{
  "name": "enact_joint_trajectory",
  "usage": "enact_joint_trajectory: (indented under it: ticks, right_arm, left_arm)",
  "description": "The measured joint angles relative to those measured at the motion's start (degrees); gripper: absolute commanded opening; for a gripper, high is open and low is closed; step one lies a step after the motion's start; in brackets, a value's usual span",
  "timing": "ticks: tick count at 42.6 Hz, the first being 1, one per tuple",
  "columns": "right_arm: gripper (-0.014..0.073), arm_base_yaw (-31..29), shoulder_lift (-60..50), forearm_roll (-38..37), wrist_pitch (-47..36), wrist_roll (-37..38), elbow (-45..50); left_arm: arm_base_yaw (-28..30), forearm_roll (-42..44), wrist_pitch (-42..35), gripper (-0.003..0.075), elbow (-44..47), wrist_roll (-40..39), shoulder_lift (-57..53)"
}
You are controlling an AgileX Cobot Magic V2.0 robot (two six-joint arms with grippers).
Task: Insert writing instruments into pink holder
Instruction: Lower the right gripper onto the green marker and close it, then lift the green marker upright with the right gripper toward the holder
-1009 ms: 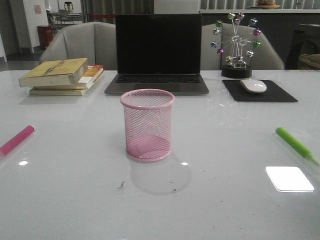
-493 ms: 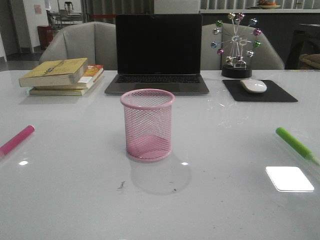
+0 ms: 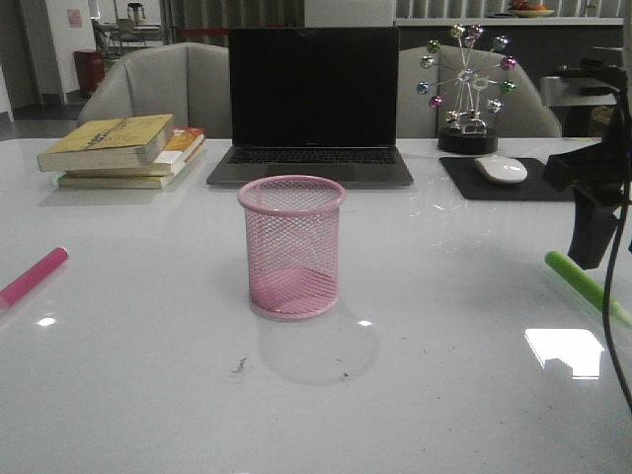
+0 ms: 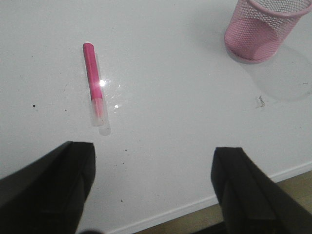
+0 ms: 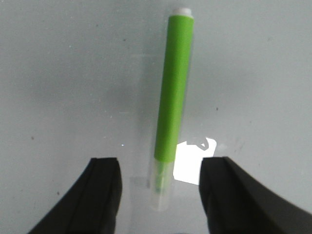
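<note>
The pink holder [image 3: 291, 247] stands upright and empty at mid-table, also seen in the left wrist view [image 4: 258, 29]. The magenta marker [image 3: 33, 276] lies flat at the far left. My left gripper [image 4: 153, 161] is open near the table's front edge, well short of that marker [image 4: 94, 83]. The lime green marker [image 3: 583, 284] lies flat at the far right. My right gripper [image 5: 161, 170] hovers open above it, its fingers on either side of the clear cap end of the green marker [image 5: 174, 87], not touching. The right arm [image 3: 592, 202] shows at the front view's right edge.
A laptop [image 3: 314, 99] stands open behind the holder. Stacked books [image 3: 123, 148] lie at the back left. A mouse [image 3: 501, 169] on a black mat [image 3: 553, 183] and a ball-wheel ornament [image 3: 467, 89] are at the back right. The table's front edge [image 4: 195, 207] is close to the left gripper.
The right arm has come into the front view at the right edge, above the green marker. The markers and the holder have not moved.
</note>
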Motion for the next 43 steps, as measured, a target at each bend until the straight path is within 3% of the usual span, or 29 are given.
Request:
enact_joint_trajectory:
  ticks: [31,43]
  right_arm:
    - [0.0463,0.0,13.6,-1.3,-2.6,0.1,-10.4]
    - [0.0230,0.0,15.4,-1.4,-1.1,0.1,-12.8]
  left_arm:
    - [0.0,0.0,0.0,0.0547,0.0,0.0,0.0]
    - [0.0,0.1,0.0,0.0547,0.0,0.0,0.0]
